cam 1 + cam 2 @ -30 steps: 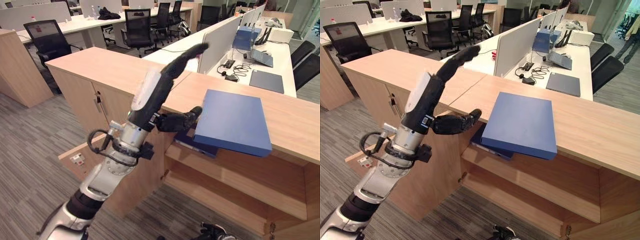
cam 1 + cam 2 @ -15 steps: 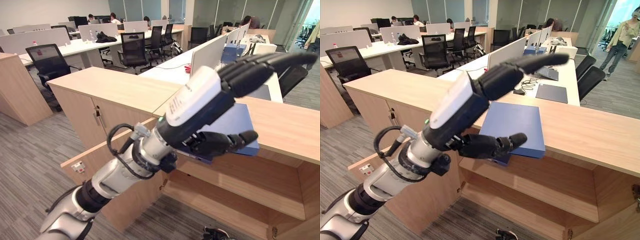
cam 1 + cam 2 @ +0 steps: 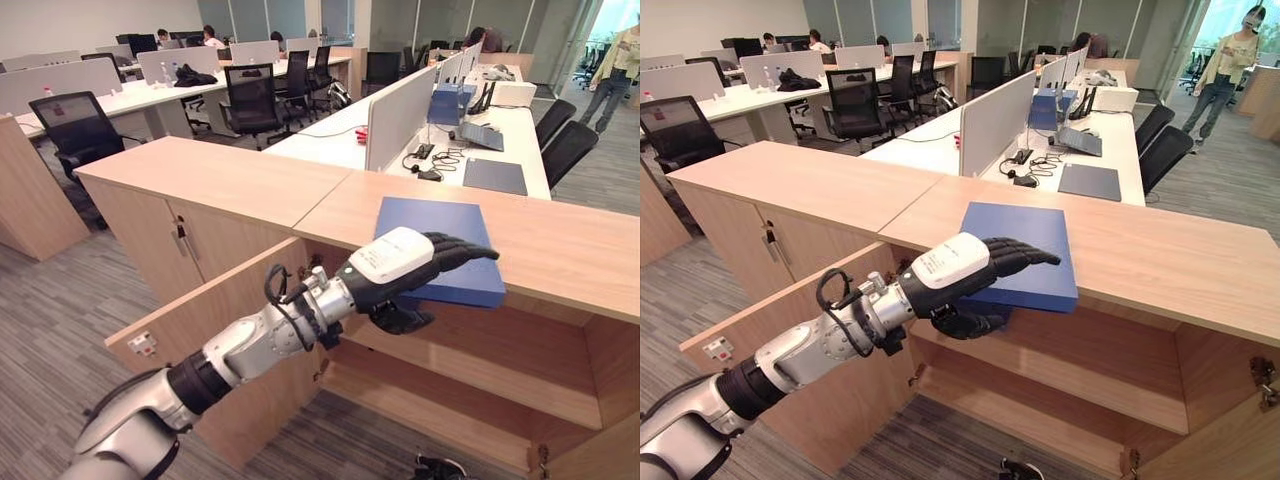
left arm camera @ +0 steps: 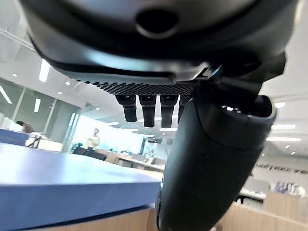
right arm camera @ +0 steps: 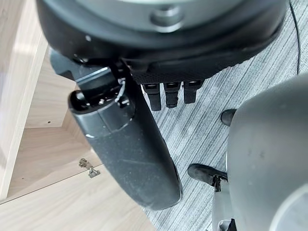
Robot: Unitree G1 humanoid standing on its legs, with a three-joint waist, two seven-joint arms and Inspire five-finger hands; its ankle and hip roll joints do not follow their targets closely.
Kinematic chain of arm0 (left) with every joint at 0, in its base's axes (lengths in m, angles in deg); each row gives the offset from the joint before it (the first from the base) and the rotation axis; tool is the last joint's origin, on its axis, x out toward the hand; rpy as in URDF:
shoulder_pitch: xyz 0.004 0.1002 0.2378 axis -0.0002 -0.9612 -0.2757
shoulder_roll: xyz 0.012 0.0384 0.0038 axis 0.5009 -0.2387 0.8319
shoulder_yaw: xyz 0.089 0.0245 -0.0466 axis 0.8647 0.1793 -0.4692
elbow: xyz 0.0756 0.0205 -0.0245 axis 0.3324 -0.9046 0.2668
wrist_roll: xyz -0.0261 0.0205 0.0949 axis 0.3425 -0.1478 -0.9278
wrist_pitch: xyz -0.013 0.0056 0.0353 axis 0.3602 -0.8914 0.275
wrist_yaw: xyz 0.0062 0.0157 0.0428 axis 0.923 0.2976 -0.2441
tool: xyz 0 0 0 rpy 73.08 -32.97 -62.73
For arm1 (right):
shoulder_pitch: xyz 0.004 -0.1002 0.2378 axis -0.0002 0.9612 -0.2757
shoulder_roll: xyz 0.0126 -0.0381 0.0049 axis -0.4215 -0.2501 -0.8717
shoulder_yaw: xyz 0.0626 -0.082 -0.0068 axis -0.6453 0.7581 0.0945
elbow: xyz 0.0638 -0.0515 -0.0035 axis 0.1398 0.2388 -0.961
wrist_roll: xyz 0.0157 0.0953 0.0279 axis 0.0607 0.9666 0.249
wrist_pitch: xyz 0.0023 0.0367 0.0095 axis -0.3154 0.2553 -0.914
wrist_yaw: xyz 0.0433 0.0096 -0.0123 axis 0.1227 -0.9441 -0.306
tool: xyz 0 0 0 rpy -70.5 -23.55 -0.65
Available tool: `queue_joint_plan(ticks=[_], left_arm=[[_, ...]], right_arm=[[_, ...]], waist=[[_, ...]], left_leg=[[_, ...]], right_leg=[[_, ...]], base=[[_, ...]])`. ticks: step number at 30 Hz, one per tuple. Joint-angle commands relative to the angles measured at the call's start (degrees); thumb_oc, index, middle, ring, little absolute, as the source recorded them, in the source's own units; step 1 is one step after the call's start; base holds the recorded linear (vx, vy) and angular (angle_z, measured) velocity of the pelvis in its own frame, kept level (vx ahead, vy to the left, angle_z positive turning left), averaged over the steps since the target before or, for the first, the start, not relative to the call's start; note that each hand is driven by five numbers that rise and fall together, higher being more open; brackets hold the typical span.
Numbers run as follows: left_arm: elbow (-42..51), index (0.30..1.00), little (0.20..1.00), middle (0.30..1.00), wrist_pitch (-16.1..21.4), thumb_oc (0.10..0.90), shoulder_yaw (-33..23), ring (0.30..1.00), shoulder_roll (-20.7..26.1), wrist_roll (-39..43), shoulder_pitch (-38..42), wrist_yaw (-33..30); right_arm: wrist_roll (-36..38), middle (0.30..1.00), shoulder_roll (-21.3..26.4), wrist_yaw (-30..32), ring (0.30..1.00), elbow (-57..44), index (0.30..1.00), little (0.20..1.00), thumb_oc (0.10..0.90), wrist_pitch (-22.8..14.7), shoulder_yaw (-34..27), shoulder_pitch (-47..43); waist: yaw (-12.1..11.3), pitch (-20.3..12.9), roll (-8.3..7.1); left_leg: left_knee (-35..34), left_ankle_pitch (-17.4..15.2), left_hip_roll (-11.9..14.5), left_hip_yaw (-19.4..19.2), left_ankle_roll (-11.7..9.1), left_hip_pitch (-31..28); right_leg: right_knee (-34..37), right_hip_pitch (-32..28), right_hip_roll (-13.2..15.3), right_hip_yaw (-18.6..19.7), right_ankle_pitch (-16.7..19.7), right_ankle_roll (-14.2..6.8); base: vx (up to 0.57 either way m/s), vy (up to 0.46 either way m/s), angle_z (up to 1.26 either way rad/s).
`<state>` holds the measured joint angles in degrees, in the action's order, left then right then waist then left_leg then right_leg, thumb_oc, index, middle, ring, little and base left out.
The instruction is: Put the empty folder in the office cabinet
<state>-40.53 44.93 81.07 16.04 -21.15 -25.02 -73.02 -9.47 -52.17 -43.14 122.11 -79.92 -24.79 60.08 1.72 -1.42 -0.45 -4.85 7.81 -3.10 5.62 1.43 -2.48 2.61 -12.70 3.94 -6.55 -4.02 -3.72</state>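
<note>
The blue folder [image 3: 440,235] lies flat on the wooden cabinet top [image 3: 570,255], its front edge jutting a little over the open compartment. My left hand [image 3: 400,262] reaches it from the lower left. Its straight fingers [image 4: 147,108] stretch over the folder's top [image 4: 57,178] with a gap showing, and the thumb sits under the overhanging edge. The hand stands open around that edge. My right hand [image 5: 130,144] hangs low over the grey carpet, fingers [image 5: 172,96] relaxed and holding nothing.
Below the top, the cabinet stands open with another blue folder at the shelf's left end; its door [image 3: 200,320] swings out to the left. A closed cabinet [image 3: 180,235] adjoins on the left. Desks, a partition [image 3: 400,115] and office chairs lie behind. A person [image 3: 1225,60] stands far right.
My left hand, raised close before the camera half a second ago, has come down onto the folder's front edge. The camera has shifted as well.
</note>
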Motion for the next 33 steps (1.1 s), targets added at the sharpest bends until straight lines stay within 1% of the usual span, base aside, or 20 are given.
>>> queue_joint_plan(ticks=[1,7,13,19,20,22,25,33], left_arm=[[-2.95,0.9,0.9,0.9,0.64,0.8,-3.61,0.9,-1.99,-3.4,10.09,-4.07],[-6.84,0.9,0.9,0.9,-0.16,0.8,-2.13,0.9,-2.67,-9.77,11.83,-6.51],[-8.73,0.9,0.9,0.9,-0.92,0.8,-1.69,0.9,-3.36,-12.68,12.0,-7.27],[-13.59,0.9,0.9,0.9,-1.79,0.8,0.45,0.9,-4.06,-20.24,13.17,-11.46],[-15.65,0.9,0.9,0.9,-2.81,0.8,0.83,0.9,-4.39,-23.13,13.71,-13.69],[-16.37,0.9,0.9,0.9,-3.08,0.8,0.8,0.9,-4.5,-23.91,13.78,-14.52],[-18.49,0.9,0.9,0.9,-4.49,0.8,0.78,0.9,-5.08,-26.5,14.2,-16.87],[-21.19,0.9,0.9,0.9,-6.72,0.8,-0.28,0.9,-5.53,-28.68,14.96,-19.39]], right_arm=[[0.16,0.9,0.68,-0.15,0.9,0.42,0.9,0.9,0.8,-0.24,1.0,0.8],[0.42,0.9,0.88,0.09,0.9,0.56,0.9,0.9,0.8,-0.18,1.17,0.63],[0.48,0.9,1.23,0.48,0.9,0.35,0.9,0.9,0.8,-0.18,1.12,0.5],[0.08,0.9,1.39,0.55,0.9,0.62,0.9,0.9,0.8,-0.23,1.76,0.34],[0.22,0.9,1.43,0.74,0.9,0.58,0.9,0.9,0.8,-0.39,1.93,0.24],[0.25,0.9,1.48,0.88,0.9,0.59,0.9,0.9,0.8,-0.44,2.0,0.24],[0.06,0.9,1.78,1.22,0.9,0.48,0.9,0.9,0.8,-0.58,2.31,0.12],[-0.43,0.9,2.07,1.47,0.9,0.75,0.9,0.9,0.8,-0.62,2.2,0.49]], waist=[[-0.09,0.4,-1.9],[0.16,0.38,-1.94],[0.23,0.45,-1.99],[0.47,0.56,-2.08],[0.56,0.57,-2.19],[0.57,0.54,-2.23],[0.72,0.47,-2.34],[0.91,0.37,-2.55]], left_leg=[[-0.15,-8.89,-0.58,-2.99,0.07,-3.8],[-0.15,-9.08,-0.46,-3.32,0.13,-4.03],[-0.15,-9.26,-0.44,-3.5,0.17,-4.16],[-0.15,-9.49,-0.41,-3.84,0.21,-4.42],[-0.15,-9.57,-0.4,-3.9,0.23,-4.46],[-0.15,-9.6,-0.4,-3.95,0.26,-4.49],[-0.15,-9.73,-0.43,-4.06,0.33,-4.6],[-0.15,-9.89,-0.46,-4.35,0.37,-4.84]], right_leg=[[1.14,3.86,0.45,-1.37,5.0,-1.84],[1.12,3.77,0.4,-1.15,4.92,-1.76],[1.14,3.75,0.4,-1.0,4.87,-1.69],[1.14,3.63,0.37,-0.86,4.77,-1.66],[1.1,3.64,0.37,-0.81,4.77,-1.66],[1.11,3.64,0.35,-0.76,4.79,-1.67],[1.04,3.61,0.26,-0.54,4.77,-1.61],[0.92,3.72,0.13,-0.44,4.74,-1.54]], base=[[0.0,0.0,0.0],[0.0,0.0,0.0],[0.0,-0.004,-0.03],[0.0,-0.003,-0.01],[0.0,-0.013,-0.03],[0.0,-0.01,-0.04],[0.0,-0.008,-0.05],[0.0,-0.002,-0.01]])
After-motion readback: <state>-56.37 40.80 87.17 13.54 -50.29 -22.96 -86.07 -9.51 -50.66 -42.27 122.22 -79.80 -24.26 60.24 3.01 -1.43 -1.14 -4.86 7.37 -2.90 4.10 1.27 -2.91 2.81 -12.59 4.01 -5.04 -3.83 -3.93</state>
